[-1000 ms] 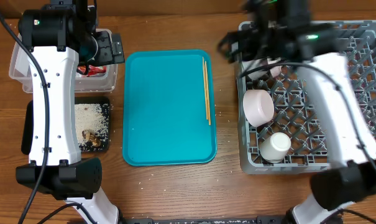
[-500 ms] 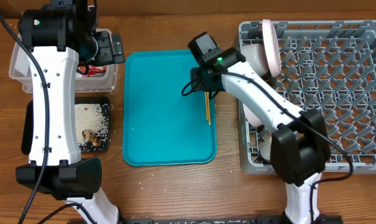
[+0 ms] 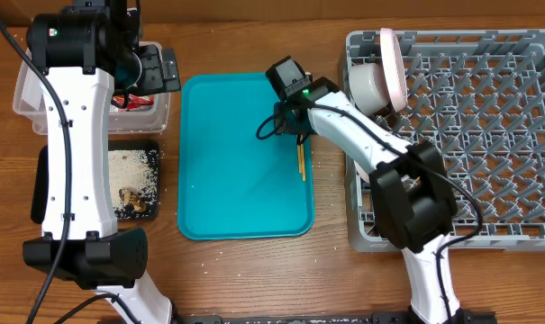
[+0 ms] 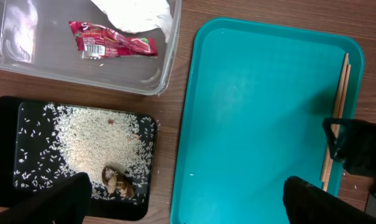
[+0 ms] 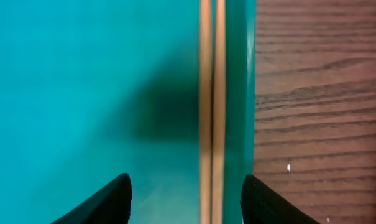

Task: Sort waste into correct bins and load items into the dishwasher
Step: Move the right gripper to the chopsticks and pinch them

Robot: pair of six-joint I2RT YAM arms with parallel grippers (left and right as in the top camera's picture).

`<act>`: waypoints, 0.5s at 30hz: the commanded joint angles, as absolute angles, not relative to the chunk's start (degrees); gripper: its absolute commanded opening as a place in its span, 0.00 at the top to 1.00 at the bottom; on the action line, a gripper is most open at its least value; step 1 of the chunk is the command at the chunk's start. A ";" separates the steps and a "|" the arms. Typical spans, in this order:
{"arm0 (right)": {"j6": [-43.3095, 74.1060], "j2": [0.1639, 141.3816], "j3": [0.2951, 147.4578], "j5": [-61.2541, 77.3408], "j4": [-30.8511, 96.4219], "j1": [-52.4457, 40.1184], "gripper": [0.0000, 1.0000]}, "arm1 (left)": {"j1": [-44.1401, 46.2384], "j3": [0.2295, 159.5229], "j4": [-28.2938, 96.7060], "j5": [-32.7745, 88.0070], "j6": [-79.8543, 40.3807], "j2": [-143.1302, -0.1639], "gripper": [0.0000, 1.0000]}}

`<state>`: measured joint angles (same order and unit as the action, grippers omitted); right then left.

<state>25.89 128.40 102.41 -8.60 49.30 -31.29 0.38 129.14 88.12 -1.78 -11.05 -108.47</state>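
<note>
Two wooden chopsticks (image 3: 300, 155) lie side by side along the right edge of the teal tray (image 3: 236, 162). My right gripper (image 3: 293, 115) is open just above them; in the right wrist view its fingers (image 5: 186, 196) straddle the chopsticks (image 5: 211, 106). My left gripper (image 4: 181, 202) is open and empty, high near the right end of the clear tub. The clear tub (image 4: 166, 68) holds the red wrapper (image 4: 113, 45) and the white tissue (image 4: 138, 12). The black tray holds rice (image 4: 94, 130) and brown scraps (image 4: 119, 180). The grey rack (image 3: 488, 117) holds the upright pink plate (image 3: 391, 63) and a bowl (image 3: 367, 85).
The right arm stretches across the rack's left side and hides what lies there. Stray rice grains (image 3: 204, 265) dot the wood in front of the teal tray. The left arm covers much of the clear tub (image 3: 24, 99) and black tray (image 3: 155, 148) in the overhead view.
The right arm swung from over the rack to the teal tray and settled above the chopsticks. The pink plate now stands in the rack. The left arm has not moved.
</note>
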 commanded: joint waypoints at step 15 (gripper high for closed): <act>27.24 132.03 103.28 -14.96 47.59 -31.59 0.43 | 0.38 129.73 88.01 -2.07 -11.84 -108.86 0.00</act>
